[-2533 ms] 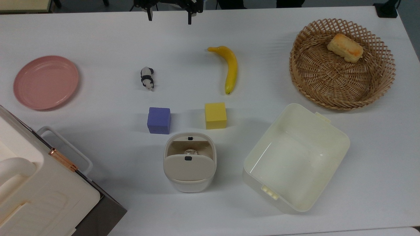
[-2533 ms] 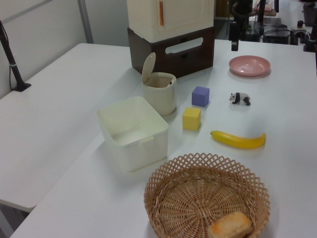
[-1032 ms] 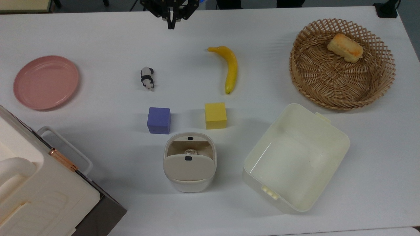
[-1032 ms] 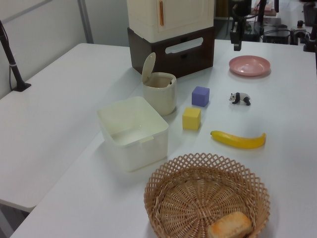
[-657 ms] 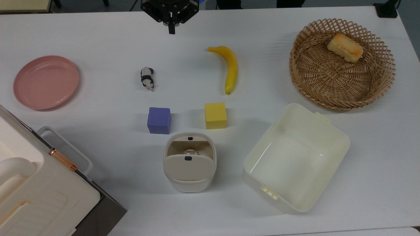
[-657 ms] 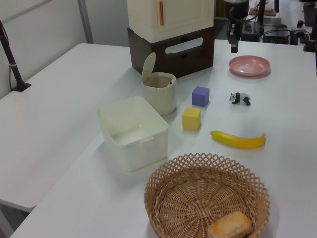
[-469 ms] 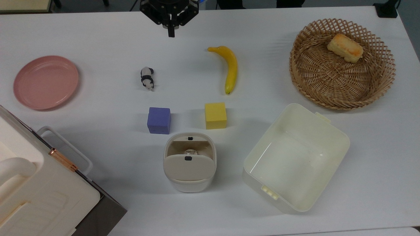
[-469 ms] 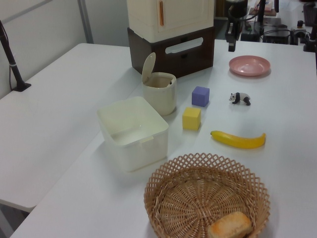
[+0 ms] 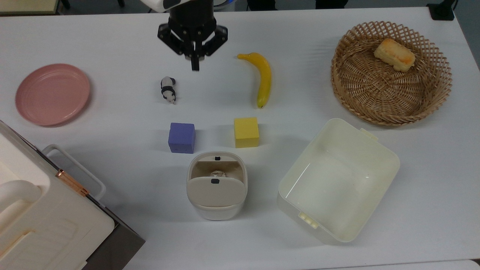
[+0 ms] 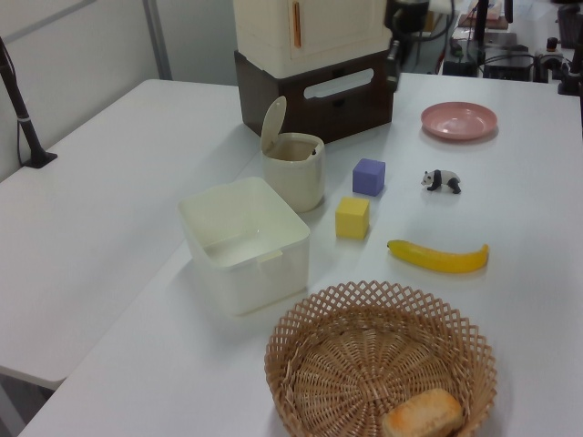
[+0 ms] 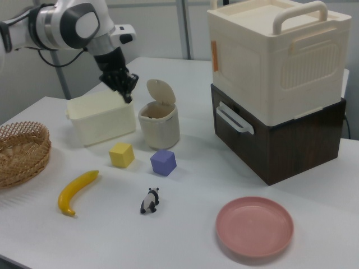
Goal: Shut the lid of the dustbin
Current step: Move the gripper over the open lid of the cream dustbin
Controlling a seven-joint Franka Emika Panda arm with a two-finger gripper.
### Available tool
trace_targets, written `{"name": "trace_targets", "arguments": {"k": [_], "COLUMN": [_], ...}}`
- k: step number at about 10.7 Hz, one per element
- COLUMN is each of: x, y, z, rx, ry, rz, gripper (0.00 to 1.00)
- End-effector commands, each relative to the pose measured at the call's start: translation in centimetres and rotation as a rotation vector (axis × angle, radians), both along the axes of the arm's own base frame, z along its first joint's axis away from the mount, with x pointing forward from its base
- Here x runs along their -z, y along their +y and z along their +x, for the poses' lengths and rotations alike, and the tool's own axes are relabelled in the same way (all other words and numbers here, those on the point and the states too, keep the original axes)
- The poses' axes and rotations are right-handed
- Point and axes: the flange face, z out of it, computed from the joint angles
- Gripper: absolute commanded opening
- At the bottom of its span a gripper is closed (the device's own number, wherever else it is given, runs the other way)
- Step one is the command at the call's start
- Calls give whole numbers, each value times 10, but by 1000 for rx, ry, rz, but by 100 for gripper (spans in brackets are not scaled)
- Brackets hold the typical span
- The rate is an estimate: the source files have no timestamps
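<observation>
The beige dustbin (image 9: 216, 213) stands near the top view's lower middle, just below the two cubes. Its lid (image 9: 216, 193) is tipped up and open, with a dark button mark near its edge and crumpled paper inside the bin. In the left view the dustbin (image 10: 293, 173) has its lid (image 10: 272, 122) raised, and in the right view the lid (image 11: 161, 91) stands up behind the dustbin (image 11: 159, 128). My gripper (image 9: 195, 66) is shut and holds nothing, in the air between the panda and the banana, well away from the bin. It also appears as gripper (image 11: 129, 95) and gripper (image 10: 393, 76).
A purple cube (image 9: 182, 137) and a yellow cube (image 9: 246, 132) sit just beyond the bin. A cream tub (image 9: 390, 157) is beside it, a large white case (image 9: 45, 221) on the other side. Also here: panda toy (image 9: 168, 89), banana (image 9: 262, 78), pink plate (image 9: 52, 93), wicker basket (image 9: 390, 97) with bread (image 9: 394, 54).
The gripper's fingers closed, then the arm moved from the table's far edge down the top view toward the middle. The bin and lid have not moved.
</observation>
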Motion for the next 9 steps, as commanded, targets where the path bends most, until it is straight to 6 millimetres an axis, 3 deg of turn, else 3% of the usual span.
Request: {"name": "trace_targets", "arguments": {"k": [1,5,9], "x": [5,14,21], "y": [3,6,14], "z": [44,103,124], "rx": [-20,-20,-56], "ry": [-190,-420,-627], "rz": [20,43,45], "gripper": [0,0,0]}}
